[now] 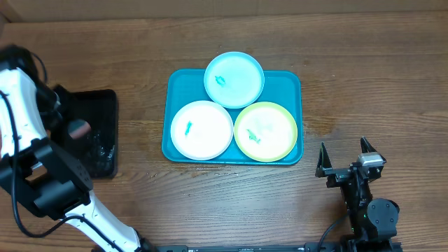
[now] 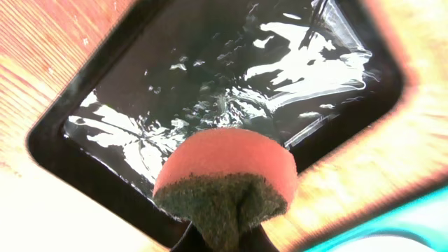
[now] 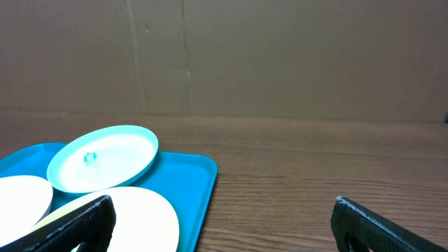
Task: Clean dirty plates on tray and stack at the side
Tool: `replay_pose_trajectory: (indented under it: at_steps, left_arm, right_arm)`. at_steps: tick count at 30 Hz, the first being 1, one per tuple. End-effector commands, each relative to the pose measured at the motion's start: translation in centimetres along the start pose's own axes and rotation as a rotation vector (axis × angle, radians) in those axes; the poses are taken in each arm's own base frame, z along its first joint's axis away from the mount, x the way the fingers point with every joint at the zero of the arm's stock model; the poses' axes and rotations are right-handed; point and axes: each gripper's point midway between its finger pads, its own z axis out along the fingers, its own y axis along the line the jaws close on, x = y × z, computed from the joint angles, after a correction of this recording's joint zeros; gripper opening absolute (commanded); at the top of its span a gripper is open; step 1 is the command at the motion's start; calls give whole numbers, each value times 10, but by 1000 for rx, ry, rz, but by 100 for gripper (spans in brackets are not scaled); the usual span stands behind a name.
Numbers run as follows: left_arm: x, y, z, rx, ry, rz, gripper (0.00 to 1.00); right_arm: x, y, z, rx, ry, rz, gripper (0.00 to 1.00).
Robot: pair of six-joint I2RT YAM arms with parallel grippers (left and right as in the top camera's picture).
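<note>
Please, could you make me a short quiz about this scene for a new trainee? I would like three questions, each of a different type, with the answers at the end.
1. True or false: the left gripper holds an orange sponge above the black tray.
2. How many plates lie on the turquoise tray? A: one. B: two. C: three.
3. Fill in the missing word: the right gripper, to the side of the turquoise tray, is ____ and empty.

Key: 1 true; 2 C; 3 open.
</note>
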Motion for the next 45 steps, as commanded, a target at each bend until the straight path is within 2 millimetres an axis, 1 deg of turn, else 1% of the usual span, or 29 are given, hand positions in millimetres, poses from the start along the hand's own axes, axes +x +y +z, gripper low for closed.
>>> replay_pose_trajectory:
  at_steps: [1,3,4,6,8,11,13,14,15,16,18,20,22,23,26,28,29,31,33,34,35,37,38,39,40,41,42,45]
  left_arm:
    - [-5,-18,-40,91,-58,24,4]
    - [-9,-14,-43,71,-79,23,4]
    - [-11,-10,-41,46,-86,21,4]
    - [-12,-2,-30,-7,-85,19,4]
    - [-11,3,-10,-37,-66,18,4]
    - [-6,8,33,-60,-37,19,4]
    - [0,12,57,-72,-20,20,4]
    - [5,15,65,-78,-4,18,4]
    - [7,18,67,-83,6,13,4]
    - [7,20,66,-85,10,8,4]
    - [3,25,51,-82,3,-4,4]
    - [-3,27,27,-71,-15,-16,4]
    - [-8,26,-6,-52,-50,-24,4]
    - [-11,24,-27,-34,-80,-22,4]
    - [-13,16,-71,14,-168,-5,4]
    - [-8,10,-84,24,-205,15,4]
    - [-7,8,-84,19,-207,22,4]
    - [1,2,-72,-6,-181,50,4]
    - [10,-4,-44,-25,-126,76,4]
    - [22,-12,-15,-24,-69,101,4]
    - [29,-19,3,-17,-39,118,4]
    - [43,-27,29,-19,0,161,4]
    - [47,-28,37,-36,6,175,4]
    - [49,-28,40,-56,3,185,4]
    - [48,-27,38,-70,-8,191,4]
    - [47,-29,33,-71,-18,196,4]
    - [46,-30,26,-67,-25,197,4]
    - [44,-40,-11,-34,-66,208,4]
  right_arm:
    - [2,-1,0,2,-4,-1,100]
    - [2,-1,0,2,-4,-1,100]
    - [2,-1,0,2,-4,-1,100]
    - [2,-1,0,2,-4,-1,100]
    - [2,-1,0,2,-4,-1,100]
    - [2,-1,0,2,-4,-1,100]
    - [2,-1,0,2,-4,-1,100]
    - [2,-1,0,2,-4,-1,100]
    - [2,-1,0,2,-4,-1,100]
    - [2,-1,0,2,-4,-1,100]
    - [2,-1,0,2,-4,-1,100]
    - [2,-1,0,2,-4,-1,100]
    - [2,-1,0,2,-4,-1,100]
    - [2,-1,0,2,-4,-1,100]
    - [2,-1,0,2,-4,-1,100]
    - [2,-1,0,2,-4,-1,100]
    - [2,-1,0,2,-4,-1,100]
    - [2,-1,0,2,-4,-1,100]
    - [2,-1,0,2,-4,-1,100]
    - [2,-1,0,2,-4,-1,100]
    - [2,-1,0,2,-4,-1,100]
    - [2,-1,0,2,-4,-1,100]
    - [2,-1,0,2,-4,-1,100]
    - [2,-1,0,2,-4,-1,100]
    - [2,-1,0,2,-4,-1,100]
    - [2,-1,0,2,-4,-1,100]
    - [2,-1,0,2,-4,-1,100]
    - [2,-1,0,2,-4,-1,100]
